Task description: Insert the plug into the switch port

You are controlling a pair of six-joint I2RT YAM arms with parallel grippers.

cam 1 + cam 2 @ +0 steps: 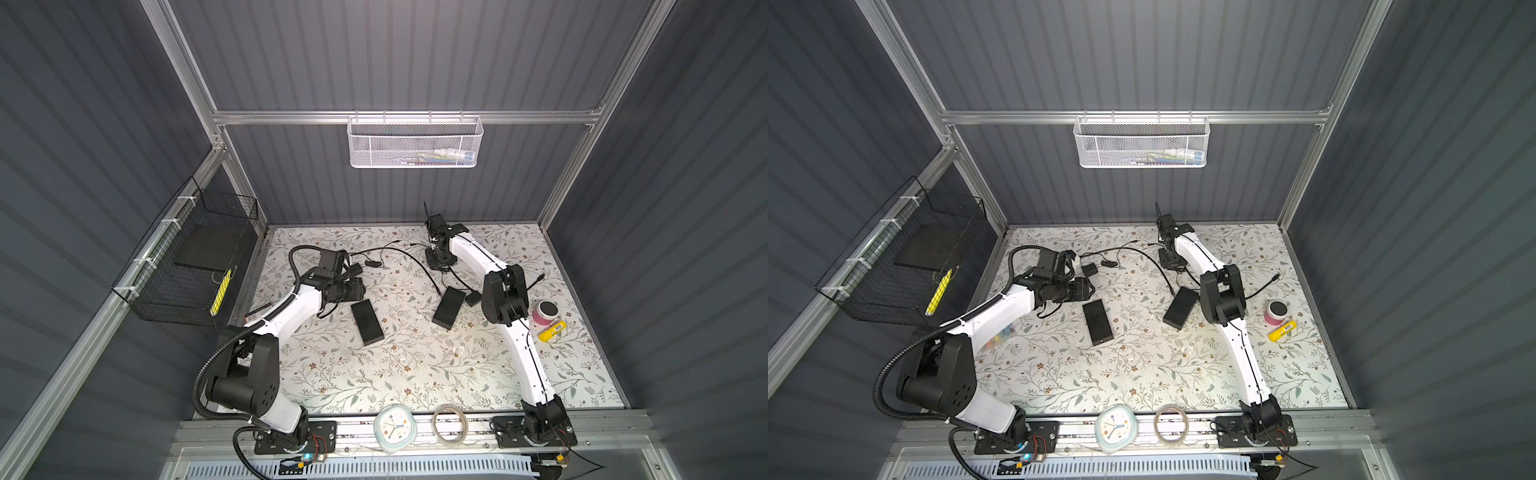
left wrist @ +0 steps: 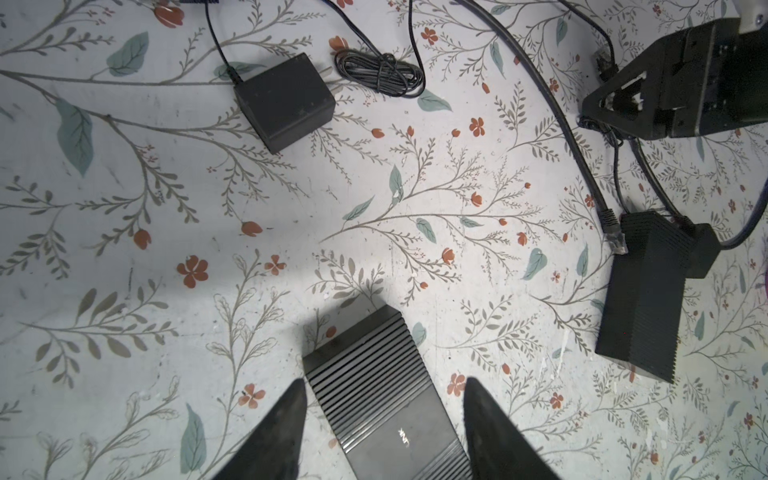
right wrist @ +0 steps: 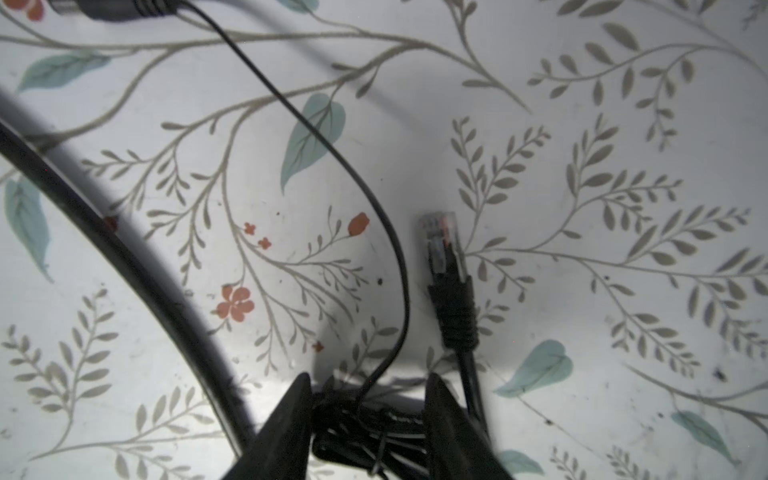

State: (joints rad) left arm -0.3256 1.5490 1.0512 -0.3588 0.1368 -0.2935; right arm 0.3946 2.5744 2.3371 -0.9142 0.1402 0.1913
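Clock (image 1: pixel 395 428) and tape roll (image 1: pixel 435 424), one each; two black boxes (image 1: pixel 367 323) (image 1: pixel 449 308); two plugs (image 3: pixel 441 245) (image 2: pixel 614 235).

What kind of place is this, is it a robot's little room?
Probably a robot test booth, not a home: a left arm and right arm bolted to a front rail, grey panel walls in a metal frame, around one flowery table.
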